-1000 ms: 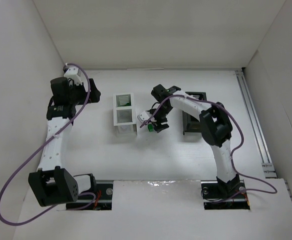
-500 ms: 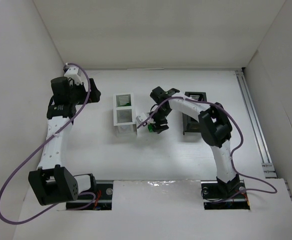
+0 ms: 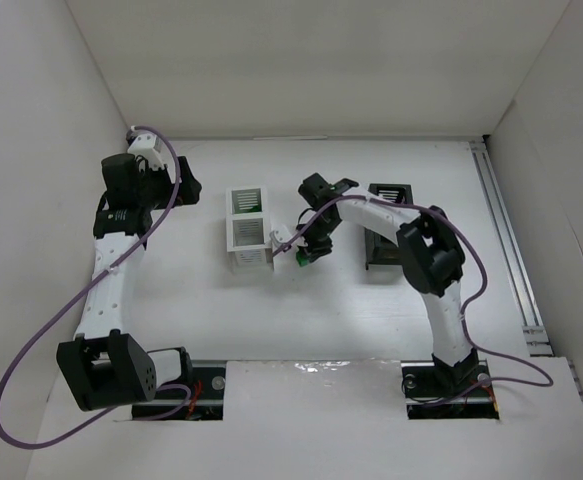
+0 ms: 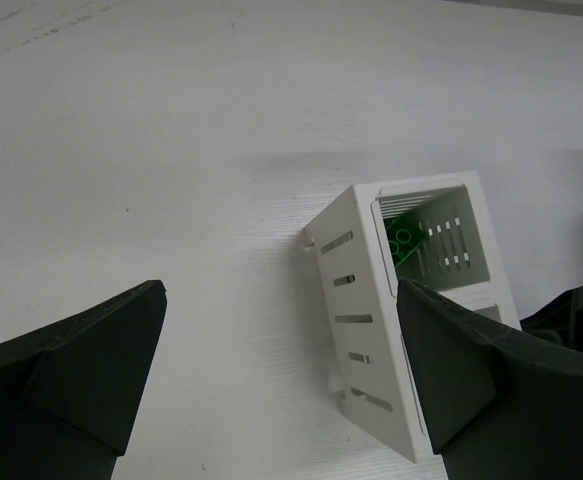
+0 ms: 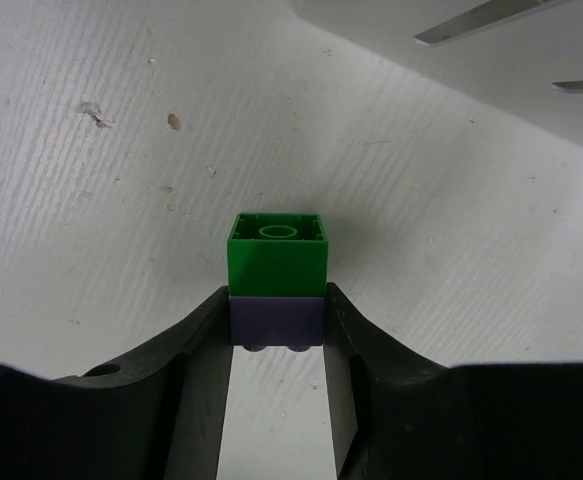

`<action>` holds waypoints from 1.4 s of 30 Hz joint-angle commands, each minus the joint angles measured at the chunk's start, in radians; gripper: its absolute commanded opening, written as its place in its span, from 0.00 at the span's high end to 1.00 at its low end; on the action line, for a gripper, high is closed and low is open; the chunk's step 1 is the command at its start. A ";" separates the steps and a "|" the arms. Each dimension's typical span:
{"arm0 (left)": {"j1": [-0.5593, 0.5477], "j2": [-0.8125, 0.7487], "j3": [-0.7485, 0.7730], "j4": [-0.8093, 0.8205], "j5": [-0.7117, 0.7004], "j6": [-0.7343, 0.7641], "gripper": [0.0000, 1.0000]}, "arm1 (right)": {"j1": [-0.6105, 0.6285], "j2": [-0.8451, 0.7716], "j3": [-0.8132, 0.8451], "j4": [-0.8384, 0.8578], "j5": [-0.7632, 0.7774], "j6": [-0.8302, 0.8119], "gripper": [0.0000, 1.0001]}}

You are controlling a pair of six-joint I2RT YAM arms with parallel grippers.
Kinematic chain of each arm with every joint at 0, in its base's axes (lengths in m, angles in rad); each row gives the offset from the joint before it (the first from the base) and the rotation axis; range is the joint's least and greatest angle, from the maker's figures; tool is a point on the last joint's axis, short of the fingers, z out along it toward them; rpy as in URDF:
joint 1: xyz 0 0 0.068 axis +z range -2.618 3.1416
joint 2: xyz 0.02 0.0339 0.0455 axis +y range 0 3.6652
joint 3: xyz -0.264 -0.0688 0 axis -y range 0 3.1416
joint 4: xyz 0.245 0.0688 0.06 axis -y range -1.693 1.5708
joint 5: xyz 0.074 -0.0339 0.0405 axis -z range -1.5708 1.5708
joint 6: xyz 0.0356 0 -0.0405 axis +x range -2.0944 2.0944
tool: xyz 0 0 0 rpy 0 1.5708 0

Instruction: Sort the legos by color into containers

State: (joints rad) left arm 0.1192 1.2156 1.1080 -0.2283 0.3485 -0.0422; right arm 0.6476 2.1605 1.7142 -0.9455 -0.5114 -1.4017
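The right pincer [image 5: 277, 300] is clamped on a lavender brick [image 5: 276, 318] — a finger pressed to each side. A green brick [image 5: 276, 255] stacked on it juts just past the fingertips, low over the table [image 5: 91, 200], with the white box [image 3: 249, 232] just beside the pincer and the black box [image 3: 386, 240] on its other side. The left pincer [image 4: 279, 300] stands spread wide, nothing between its fingers — the white box lies ahead of it, a green piece [image 4: 404, 238] in the farther compartment.
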 commanded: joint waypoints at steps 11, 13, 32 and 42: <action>-0.003 -0.140 -0.076 0.135 0.220 0.036 0.01 | -0.152 -0.364 -0.212 0.151 -0.263 0.052 1.00; -0.027 -0.171 -0.108 0.161 0.330 0.047 0.01 | -0.173 -0.410 -0.212 0.165 -0.338 0.085 1.00; -0.397 -0.140 -0.120 0.063 0.635 0.444 0.05 | -0.074 -0.482 0.005 0.116 -0.446 0.334 1.00; -0.489 -0.131 -0.120 0.112 0.592 0.502 0.15 | -0.003 -0.461 0.036 0.106 -0.426 0.363 1.00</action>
State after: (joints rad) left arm -0.3592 1.0931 0.9485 -0.1635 0.9329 0.4187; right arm 0.6273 1.6970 1.7065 -0.8333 -0.9020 -1.0595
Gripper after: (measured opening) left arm 0.856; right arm 0.428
